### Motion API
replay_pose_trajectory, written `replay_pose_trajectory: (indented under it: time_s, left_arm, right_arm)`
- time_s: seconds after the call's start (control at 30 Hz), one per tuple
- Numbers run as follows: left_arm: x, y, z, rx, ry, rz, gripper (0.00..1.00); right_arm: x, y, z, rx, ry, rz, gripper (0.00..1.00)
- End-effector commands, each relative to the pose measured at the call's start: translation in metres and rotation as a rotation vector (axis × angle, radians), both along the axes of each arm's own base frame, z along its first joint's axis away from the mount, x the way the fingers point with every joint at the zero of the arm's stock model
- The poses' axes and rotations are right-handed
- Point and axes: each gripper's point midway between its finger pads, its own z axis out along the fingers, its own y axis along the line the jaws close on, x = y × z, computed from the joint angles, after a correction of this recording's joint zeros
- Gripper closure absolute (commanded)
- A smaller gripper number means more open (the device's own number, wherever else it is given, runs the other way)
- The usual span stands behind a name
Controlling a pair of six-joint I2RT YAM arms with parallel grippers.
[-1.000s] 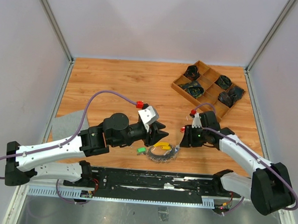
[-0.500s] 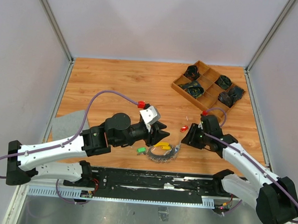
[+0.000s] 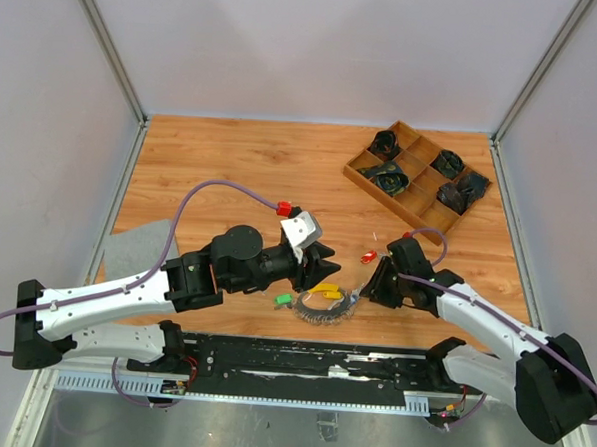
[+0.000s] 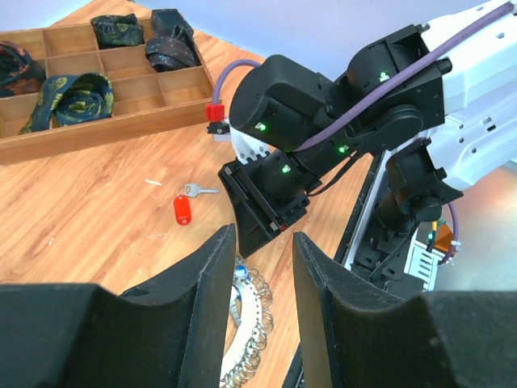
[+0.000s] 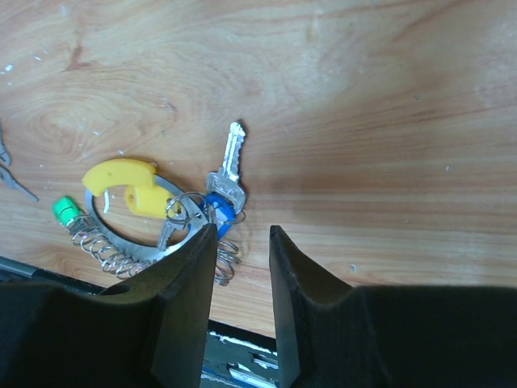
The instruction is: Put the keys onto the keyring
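The keyring, a silvery coil ring with a yellow curved piece and a green tag, lies near the table's front edge. In the right wrist view the keyring carries a blue-headed key and a silver key. A red-tagged key lies loose on the wood, also seen in the left wrist view. My left gripper is open and empty high above the keyring's left part. My right gripper is open and empty at the keyring's right end, over the blue key.
A wooden compartment tray holding dark rolled cloths stands at the back right. A grey cloth lies at the left edge. A black rail runs along the front edge, close in front of the keyring.
My right gripper has swung from beside the red-tagged key toward the front edge and now points at the keyring's right end. The red-tagged key lies uncovered. My left arm has barely moved.
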Motion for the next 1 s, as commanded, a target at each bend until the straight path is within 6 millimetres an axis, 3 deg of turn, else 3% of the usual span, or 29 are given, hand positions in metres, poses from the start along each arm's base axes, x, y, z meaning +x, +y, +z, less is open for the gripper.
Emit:
replay_pose_trajectory:
  time_s: [0.0,0.43,0.97]
  left_arm:
    - [0.002,0.003,0.012,-0.043,-0.016,0.009,0.60]
    - [0.002,0.002,0.014,-0.044,-0.024,0.002,0.60]
    - [0.004,0.002,0.012,-0.033,-0.033,0.010,0.60]
  right_arm:
    - [-0.002,0.001,-0.010,-0.009,0.029,-0.041,0.67]
    - [0.010,0.004,-0.005,0.016,-0.009,-0.091,0.66]
    - [0.011,0.016,-0.014,0.035,0.029,-0.053,0.71]
